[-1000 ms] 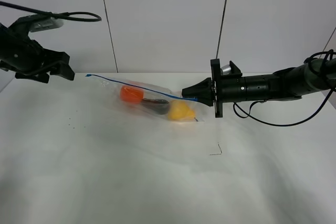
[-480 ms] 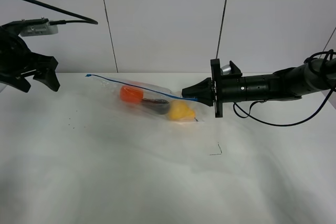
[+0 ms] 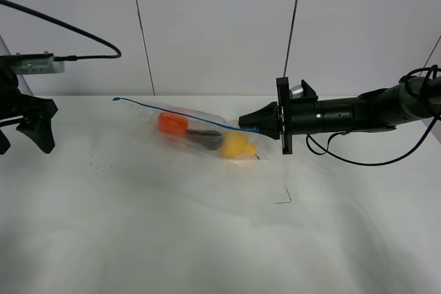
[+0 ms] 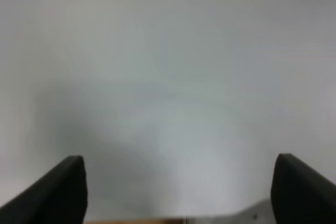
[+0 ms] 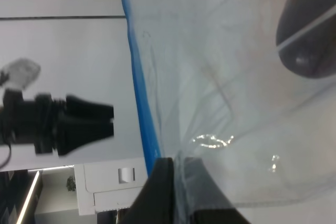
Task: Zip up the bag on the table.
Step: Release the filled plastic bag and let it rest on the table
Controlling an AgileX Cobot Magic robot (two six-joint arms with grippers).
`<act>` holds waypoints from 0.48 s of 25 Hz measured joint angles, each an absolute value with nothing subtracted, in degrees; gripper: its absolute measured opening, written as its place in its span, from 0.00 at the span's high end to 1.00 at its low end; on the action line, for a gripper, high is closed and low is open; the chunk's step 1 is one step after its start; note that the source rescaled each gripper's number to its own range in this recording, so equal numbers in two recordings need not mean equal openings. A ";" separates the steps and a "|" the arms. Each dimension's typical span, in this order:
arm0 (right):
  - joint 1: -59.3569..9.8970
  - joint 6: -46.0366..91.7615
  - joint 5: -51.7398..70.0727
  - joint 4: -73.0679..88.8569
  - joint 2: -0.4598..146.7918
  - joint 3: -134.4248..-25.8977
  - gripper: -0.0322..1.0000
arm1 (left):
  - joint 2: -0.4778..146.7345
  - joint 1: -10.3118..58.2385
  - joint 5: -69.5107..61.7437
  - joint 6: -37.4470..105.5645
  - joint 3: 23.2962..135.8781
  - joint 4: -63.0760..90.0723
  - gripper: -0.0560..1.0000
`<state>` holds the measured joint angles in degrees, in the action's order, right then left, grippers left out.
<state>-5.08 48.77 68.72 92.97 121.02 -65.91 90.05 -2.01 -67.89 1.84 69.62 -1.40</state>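
Observation:
The clear bag [image 3: 200,133] lies on the white table [image 3: 207,239] at the back middle, with an orange, a dark eggplant and a yellow pear inside. Its blue zipper strip [image 3: 172,110] runs from the far left end to the right end. My right gripper [image 3: 244,124] is shut on the bag's right end at the zipper. In the right wrist view the fingers [image 5: 159,190] pinch the plastic beside the blue strip [image 5: 139,87]. My left gripper [image 3: 24,139] is open and empty at the far left, well away from the bag. The left wrist view shows its fingertips [image 4: 63,192] over bare white.
A small dark mark [image 3: 284,199] lies on the table in front of the right arm. Cables hang from both arms. A panelled white wall stands behind the table.
My left arm has moved left and down, away from the bag's left end, and its gripper now points downward. The right gripper and the bag have not moved.

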 joint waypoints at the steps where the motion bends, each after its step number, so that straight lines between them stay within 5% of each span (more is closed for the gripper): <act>1: -5.08 48.77 68.72 92.97 121.02 -65.91 0.97 | 88.52 -2.01 -67.89 1.85 67.47 -1.40 0.14; 12: -5.08 48.77 68.72 92.97 121.02 -65.91 0.97 | 68.28 -2.01 -66.99 0.00 40.33 -1.40 0.14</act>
<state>-5.08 48.77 68.72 92.97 121.02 -65.91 68.28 -2.01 -66.99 0.00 40.33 -1.40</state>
